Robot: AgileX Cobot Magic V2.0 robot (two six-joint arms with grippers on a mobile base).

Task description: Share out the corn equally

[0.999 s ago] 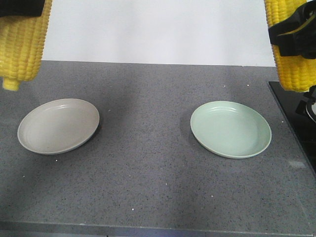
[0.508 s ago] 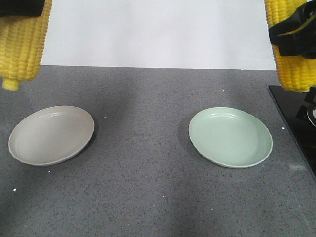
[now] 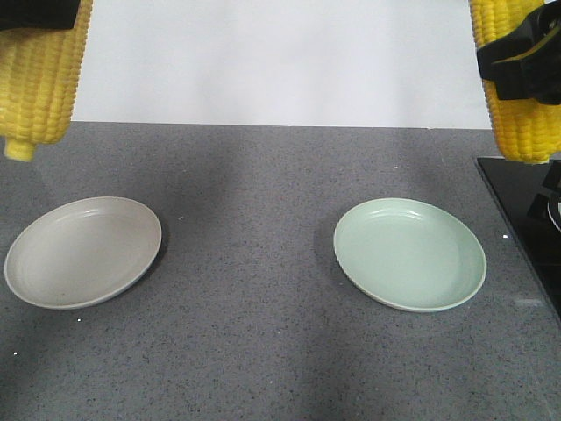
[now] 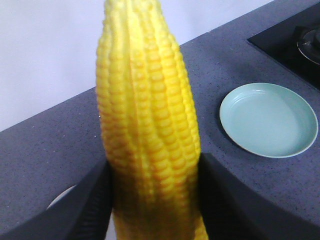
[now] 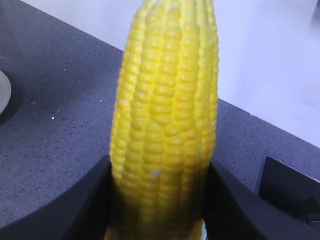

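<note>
Left corn (image 3: 39, 79): a yellow cob hanging stub-down, clamped in the left pincer (image 4: 150, 200), high above the grey plate (image 3: 83, 252).
Right corn (image 3: 517, 88): a second cob gripped by the right pincer (image 5: 160, 200), up near the bench's right edge, beside the green plate (image 3: 409, 254).
Bench (image 3: 245, 351): dark speckled; both plates are bare.
Risk: a release from this height could let a tapered cob bounce or roll off its shallow plate.
Risk: the right cob hangs nearer the black cooktop (image 3: 526, 219) than the plate centre.
</note>
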